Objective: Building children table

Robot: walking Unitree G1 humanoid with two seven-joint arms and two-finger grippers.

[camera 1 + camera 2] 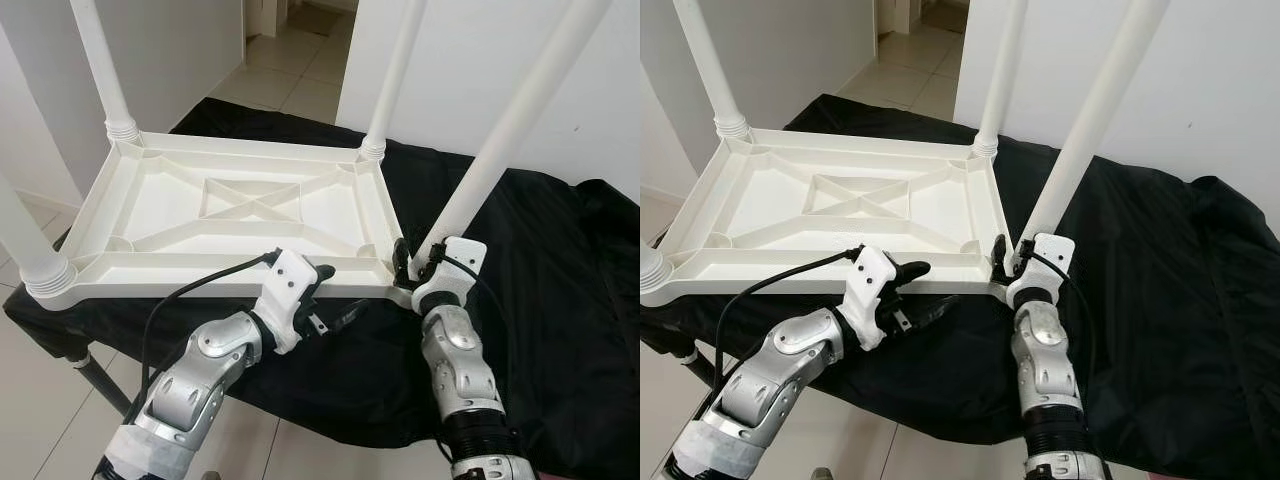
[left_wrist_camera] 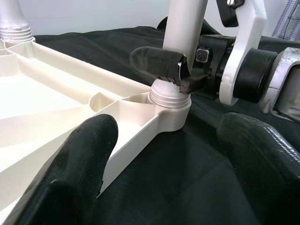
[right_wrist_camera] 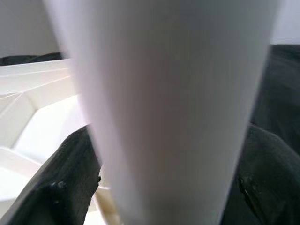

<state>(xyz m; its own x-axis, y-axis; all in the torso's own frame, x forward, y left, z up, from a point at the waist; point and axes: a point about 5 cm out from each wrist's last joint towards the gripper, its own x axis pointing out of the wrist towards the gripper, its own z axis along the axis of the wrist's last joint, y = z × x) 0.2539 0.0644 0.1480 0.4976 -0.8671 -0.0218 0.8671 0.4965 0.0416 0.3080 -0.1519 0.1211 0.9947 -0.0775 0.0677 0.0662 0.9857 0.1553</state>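
Two silver arms reach forward from us. Our left gripper [image 1: 335, 300], bent inward at the wrist, hovers just off the near edge of the upturned white plastic table top [image 1: 160, 205], its black fingers [image 2: 79, 159] spread apart with nothing between them. Our right gripper [image 1: 412, 262] points nearly level, its padded fingers [image 3: 63, 187] clamped around the base of the smooth white tapered table leg [image 1: 510, 130], right above the near right corner socket [image 2: 169, 101]. That leg's long axis rises and leans toward our right. The ribbed, cross-braced table top lies flat, underside up, on the crumpled black cloth [image 1: 560, 260], with three other white legs [image 1: 100, 60] standing in the remaining corners.
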